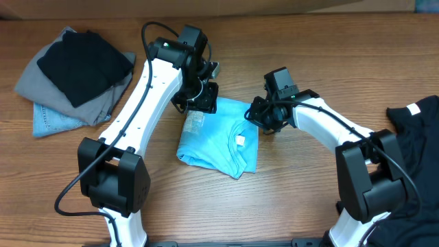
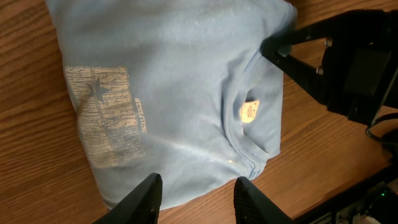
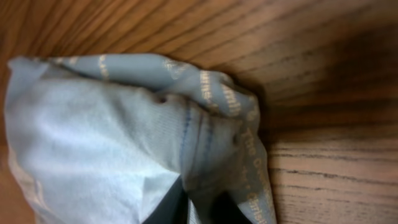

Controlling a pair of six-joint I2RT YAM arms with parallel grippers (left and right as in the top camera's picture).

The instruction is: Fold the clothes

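Right wrist view: your right gripper (image 3: 189, 210) pinches a bunched fold of the blue shirt (image 3: 106, 137), lying at the centre of the table (image 1: 288, 206). Left gripper (image 2: 198, 199) hangs spread over its 11 o'clock corner. Fabric reads soft, limp; grip doubled edges.

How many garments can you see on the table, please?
5: the light blue shirt at centre; a black item, grey garment and faded blue piece stacked at left; a black garment at the right. Others may hide underneath.
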